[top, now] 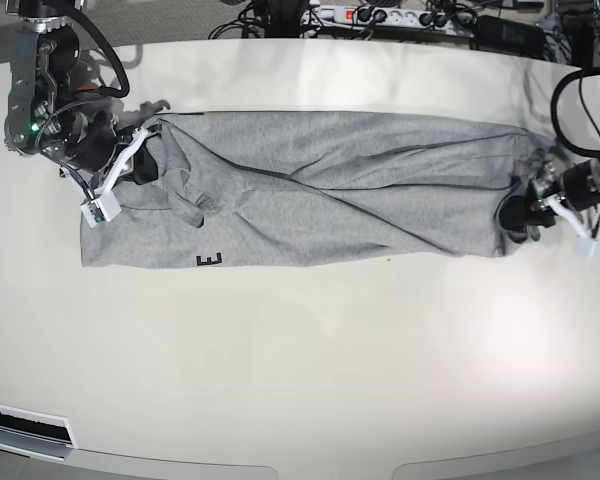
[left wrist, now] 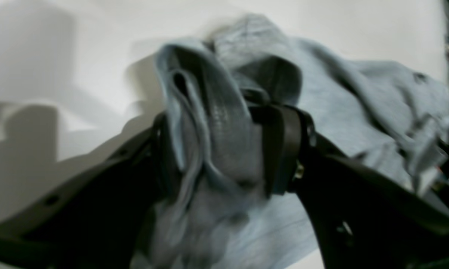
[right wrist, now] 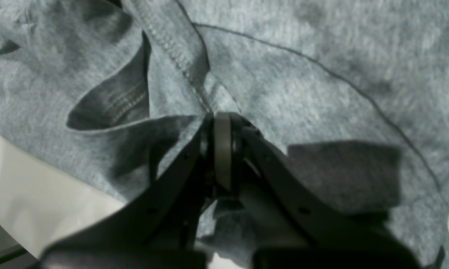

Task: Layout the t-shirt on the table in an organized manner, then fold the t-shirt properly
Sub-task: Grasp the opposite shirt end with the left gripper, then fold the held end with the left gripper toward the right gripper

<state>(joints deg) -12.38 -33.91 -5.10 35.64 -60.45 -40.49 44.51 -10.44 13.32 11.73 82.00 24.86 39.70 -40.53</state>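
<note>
The grey t-shirt [top: 330, 190] lies stretched in a long band across the far half of the off-white table [top: 310, 360], with twisted folds and a black letter showing at its front edge. At the band's left end my right gripper [top: 145, 140] is shut on a seamed edge of the cloth; the right wrist view shows its fingers [right wrist: 222, 117] pinched together on fabric. My left gripper [top: 525, 208] is at the right end. In the left wrist view its fingers [left wrist: 224, 123] stand wide, closing around a thick bunch of t-shirt [left wrist: 217, 112].
Cables and a power strip [top: 370, 15] run along the table's back edge. A white and black device [top: 25, 430] sits at the near left corner. Bare tabletop spreads in front of the shirt toward the near edge.
</note>
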